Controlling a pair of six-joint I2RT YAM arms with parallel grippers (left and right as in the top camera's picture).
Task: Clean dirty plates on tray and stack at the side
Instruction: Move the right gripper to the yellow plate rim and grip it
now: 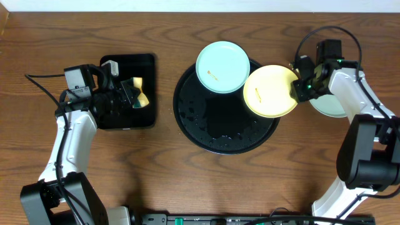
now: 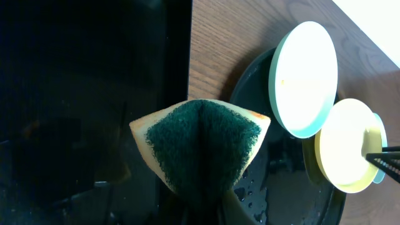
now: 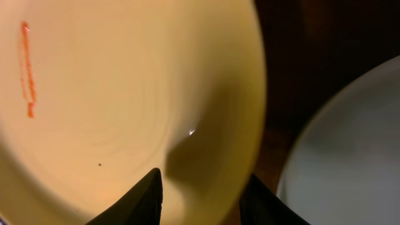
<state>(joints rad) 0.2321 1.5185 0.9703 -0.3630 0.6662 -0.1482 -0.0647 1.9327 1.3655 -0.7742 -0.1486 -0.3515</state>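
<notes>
Left pincer (image 1: pixel 130 94): clenched on the sponge (image 1: pixel 142 97), which is yellow foam with a dark green scrub face. In the left wrist view the sponge (image 2: pixel 203 147) is folded into a wedge with the green side to the camera. The pinch sits at the bottom edge of the frame.
- Directly under this pincer is the small rectangular black tray (image 1: pixel 139 64).
- The round tray (image 1: pixel 219 134) lies ahead of the pincer, apart from the rectangular one, with a strip of bare table (image 1: pixel 165 169) between. Water drops (image 1: pixel 215 122) sit on its glossy floor.

Right pincer (image 1: pixel 299 87): at the outer rim of the yellow plate (image 1: pixel 270 92). In the right wrist view the two dark fingertips (image 3: pixel 150 187) straddle that rim, one over the plate's inside and the other past its edge. Cannot tell whether the right pincer (image 3: pixel 203 184) is actually nipping the rim or only around it.
- The yellow plate (image 3: pixel 112 94) fills the view in front of the fingers and has an orange-red streak (image 3: pixel 26 69) on its far side.
- From overhead the yellow plate lies across the round tray's edge on the pincer's side, part over the tray and part off it.
- The near mint plate (image 1: pixel 328 106) is on the table right under the pincer's body, outside the tray and mostly covered. It shows as a pale curve (image 3: pixel 350 137) beside the outer finger.
- The far mint plate (image 1: pixel 223 67) is beyond the yellow plate, overhanging the tray's rim. It has a small brown smudge (image 1: pixel 212 76). It is edge to edge with the yellow plate, and contact is unclear.
</notes>
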